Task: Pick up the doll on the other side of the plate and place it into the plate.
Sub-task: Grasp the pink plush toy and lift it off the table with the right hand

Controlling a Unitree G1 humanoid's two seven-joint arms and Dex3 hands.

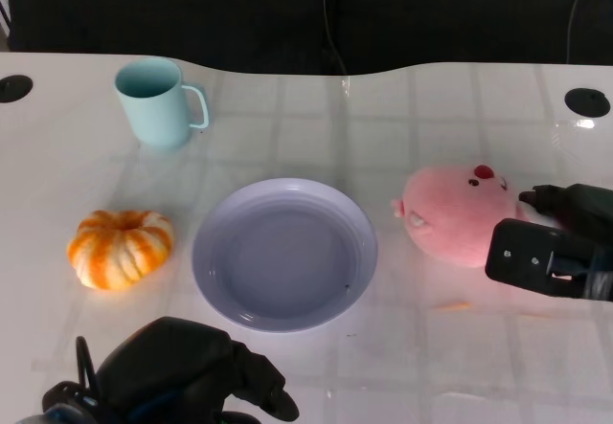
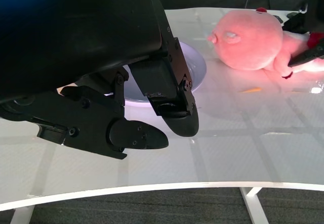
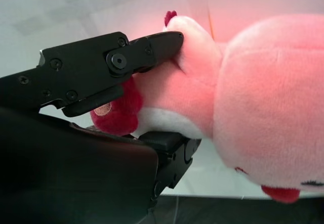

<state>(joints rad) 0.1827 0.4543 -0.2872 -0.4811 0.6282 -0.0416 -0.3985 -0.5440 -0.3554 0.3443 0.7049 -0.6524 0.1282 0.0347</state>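
pink doll [image 1: 452, 215] lies sideways, head toward the plate [image 1: 284, 254].

The doll [image 1: 452, 215] was soft pink plush; the plate [image 1: 284, 254] and mug [image 1: 158, 102] looked smooth plastic, the table [image 1: 460, 118] glossy white, each robot hand [image 1: 551, 247] matt black plastic

I can read no text, label, brand or number on anything on the table [image 1: 460, 367] from here.
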